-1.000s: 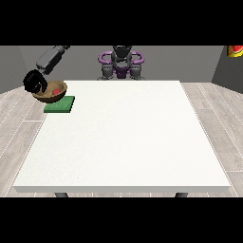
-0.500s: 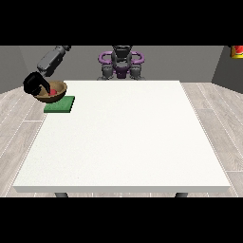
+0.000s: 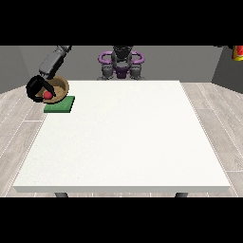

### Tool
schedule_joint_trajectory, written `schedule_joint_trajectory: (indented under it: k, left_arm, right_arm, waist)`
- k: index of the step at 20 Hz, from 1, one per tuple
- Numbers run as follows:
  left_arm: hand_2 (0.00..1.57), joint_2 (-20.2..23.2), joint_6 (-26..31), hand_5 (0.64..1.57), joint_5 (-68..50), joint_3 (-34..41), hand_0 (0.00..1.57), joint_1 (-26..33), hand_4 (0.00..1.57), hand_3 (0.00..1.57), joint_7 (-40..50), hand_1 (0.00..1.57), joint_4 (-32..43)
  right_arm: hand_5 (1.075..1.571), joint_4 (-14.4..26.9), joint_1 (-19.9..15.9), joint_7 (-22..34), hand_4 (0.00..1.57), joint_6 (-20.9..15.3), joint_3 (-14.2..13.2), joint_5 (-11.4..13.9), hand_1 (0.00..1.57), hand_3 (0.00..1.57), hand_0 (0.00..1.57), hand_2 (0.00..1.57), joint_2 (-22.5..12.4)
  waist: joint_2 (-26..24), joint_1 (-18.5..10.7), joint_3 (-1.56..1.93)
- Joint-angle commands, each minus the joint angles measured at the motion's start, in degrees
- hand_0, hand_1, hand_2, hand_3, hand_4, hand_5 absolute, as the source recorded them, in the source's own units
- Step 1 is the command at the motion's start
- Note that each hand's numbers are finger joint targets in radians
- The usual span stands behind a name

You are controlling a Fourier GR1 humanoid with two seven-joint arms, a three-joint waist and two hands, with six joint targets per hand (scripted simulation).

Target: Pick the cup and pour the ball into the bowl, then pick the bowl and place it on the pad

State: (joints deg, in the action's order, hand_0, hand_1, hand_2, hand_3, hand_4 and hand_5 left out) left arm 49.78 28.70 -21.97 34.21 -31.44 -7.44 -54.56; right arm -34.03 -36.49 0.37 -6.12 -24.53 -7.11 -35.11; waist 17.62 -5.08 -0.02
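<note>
A brown bowl (image 3: 59,87) with a red ball (image 3: 48,95) inside hangs tilted over the table's far left corner, its opening turned towards the camera. The black hand at the view's left (image 3: 35,88) is curled round the bowl's left rim, and its grey arm reaches down from above. A flat green pad (image 3: 60,105) lies on the table just below and in front of the bowl. Whether the bowl touches the pad cannot be told. The cup shows in part at the top right. A bit of the other hand shows at the view's right.
The large white table (image 3: 123,137) fills the middle of the view. The robot's torso with purple rings (image 3: 121,60) stands behind the far edge. A red and yellow cup (image 3: 238,52) sits at the top right, off the table.
The hand at the view's left has turned a little with the bowl. The bowl has tipped further towards the camera, showing the ball more plainly.
</note>
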Motion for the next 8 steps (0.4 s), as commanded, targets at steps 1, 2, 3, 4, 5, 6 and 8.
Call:
schedule_joint_trajectory:
  k: [1,2,3,4,5,6,8]
  left_arm:
    - [0.0,0.7,-1.7,1.569,-1.8,-0.1,0.0,-1.7,1.21,0.0,4.1,0.0,-2.1]
    - [0.0,-2.3,-1.7,1.569,-1.2,-2.2,0.0,0.2,1.21,0.0,4.2,0.0,-5.0]
    - [0.0,-5.0,-4.5,1.569,-0.8,-3.8,0.0,-1.3,1.19,0.0,4.4,0.0,-7.7]
    - [0.0,-5.4,-4.7,1.569,-0.9,-4.9,0.0,-1.0,1.19,0.0,7.3,0.0,-8.0]
    - [0.0,-6.2,-2.6,1.569,0.7,-4.4,0.0,3.2,1.19,0.0,2.3,0.0,-4.8]
    - [0.0,-5.0,-3.2,1.569,-0.9,-4.5,0.0,0.6,1.19,0.0,6.4,0.0,-6.8]
    - [0.0,-4.5,-3.8,1.569,1.3,-3.8,0.0,2.0,1.19,0.0,3.8,0.0,-1.4]
  right_arm:
    - [1.41,2.6,-0.2,-1.9,0.0,2.5,2.1,1.6,0.0,0.0,0.0,0.0,0.4]
    - [1.407,3.6,-0.4,0.0,0.0,1.5,2.7,2.5,0.0,0.0,0.0,0.0,-0.1]
    - [1.4,4.3,-2.3,1.4,0.0,-0.6,3.0,2.8,0.0,0.0,0.0,0.0,1.5]
    - [1.407,4.0,-2.0,1.9,0.0,-0.6,3.8,3.3,0.0,0.0,0.0,0.0,1.9]
    - [1.395,2.7,-0.6,3.3,0.0,1.6,3.7,3.0,0.0,0.0,0.0,0.0,-0.7]
    - [1.4,4.1,-2.8,5.5,0.0,3.9,3.0,2.9,0.0,0.0,0.0,0.0,-4.9]
    - [1.375,0.1,-4.3,9.9,0.2,6.3,5.3,3.3,0.0,0.0,0.0,0.0,-4.8]
  waist:
    - [-0.6,-0.2,0.1]
    - [-3.1,-1.6,0.09]
    - [-2.7,-1.5,0.1]
    - [-5.8,-1.0,0.09]
    - [-6.3,-0.4,0.02]
    - [-6.5,-0.9,0.06]
    - [-10.1,2.0,-0.05]
